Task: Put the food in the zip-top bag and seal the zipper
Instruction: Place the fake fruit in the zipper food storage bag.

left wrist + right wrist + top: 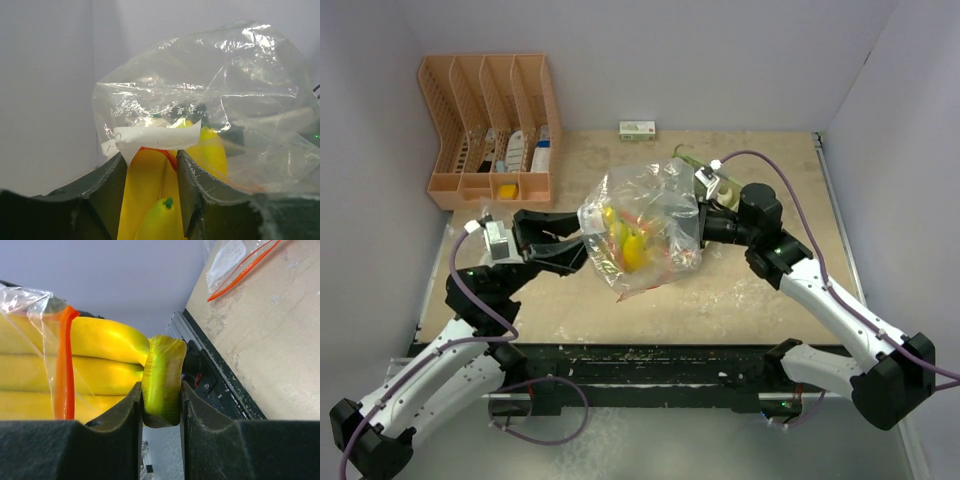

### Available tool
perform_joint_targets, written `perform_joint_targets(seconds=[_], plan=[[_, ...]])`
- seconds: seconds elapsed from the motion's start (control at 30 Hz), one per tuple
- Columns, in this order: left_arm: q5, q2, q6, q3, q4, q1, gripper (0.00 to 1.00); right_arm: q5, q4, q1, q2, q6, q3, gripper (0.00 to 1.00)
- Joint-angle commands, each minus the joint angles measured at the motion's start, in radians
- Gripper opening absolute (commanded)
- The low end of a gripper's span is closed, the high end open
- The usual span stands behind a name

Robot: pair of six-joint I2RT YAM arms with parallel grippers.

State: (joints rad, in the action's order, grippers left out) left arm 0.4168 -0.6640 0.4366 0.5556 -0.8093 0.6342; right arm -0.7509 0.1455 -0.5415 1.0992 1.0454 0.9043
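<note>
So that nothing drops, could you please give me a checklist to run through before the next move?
1. Left claw pinches the zip-top bag edge: not ok, still closing.
2. Right claw clamps the banana bunch by its stem: ok.
3. Bunch fully past the orange zipper: not ok, stem end is bare.
4. Zipper sealed: not ok, mouth open.
5. Other food in the bag: cannot tell.

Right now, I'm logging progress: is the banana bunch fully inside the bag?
Partly in. The banana bunch reaches past the orange zipper strip into the bag; its stem end sticks out, clamped in the right gripper.
</note>
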Motion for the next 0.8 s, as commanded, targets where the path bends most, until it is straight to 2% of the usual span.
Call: perform_joint_targets(seconds=[0.0,0.1,0.17,0.33,0.57,0.77], plan=[[0.020,-0.028,0.033,0.050,-0.036,-0.004,0.36,-0.008,0.033,0.000,-0.027,-0.013,-0.006,0.00],[0.015,-0.030,0.040,0.051,-0.026,-0.003,0.10,-0.007,0.036,0.000,-0.026,-0.013,-0.008,0.00],[0.009,-0.023,0.041,0.053,-0.005,-0.002,0.00,-0.005,0.038,0.000,-0.024,-0.012,-0.008,0.00],[0.010,0.044,0.038,0.057,0.097,-0.004,0.00,-0.006,0.072,0.004,-0.014,0.008,-0.010,0.00],[-0.020,0.184,-0.002,0.074,0.336,-0.002,0.00,-0.032,0.193,0.028,-0.013,0.056,-0.015,0.00],[-0.054,0.281,-0.027,0.102,0.517,-0.003,0.00,-0.058,0.207,0.078,-0.008,0.068,-0.006,0.00]])
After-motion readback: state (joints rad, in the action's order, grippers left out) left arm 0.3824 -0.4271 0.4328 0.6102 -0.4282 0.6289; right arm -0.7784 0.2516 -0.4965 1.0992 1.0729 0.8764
